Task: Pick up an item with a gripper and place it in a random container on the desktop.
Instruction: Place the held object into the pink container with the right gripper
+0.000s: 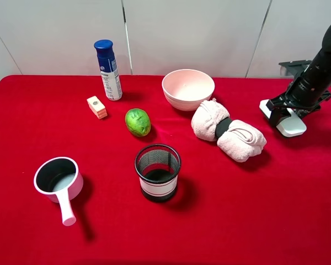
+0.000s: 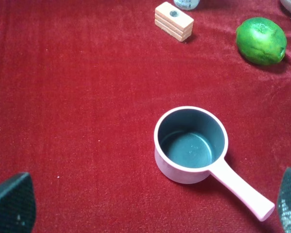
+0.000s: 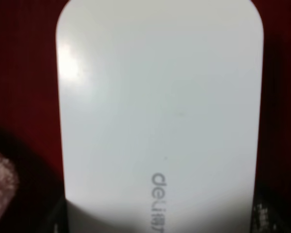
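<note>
At the 3 o'clock edge of the worktop, your right end effector sits low over the white block, with a dark finger on either side of it. They have clamped it. The block looks flat on the worktop, so you are at the grasp step. Next, lift clear and carry toward 10 o'clock to the pink bowl, staying above the rolled towel near that path. Your left end effector hangs spread wide off to the side of the saucepan.

Towel roll between bowl and block
</note>
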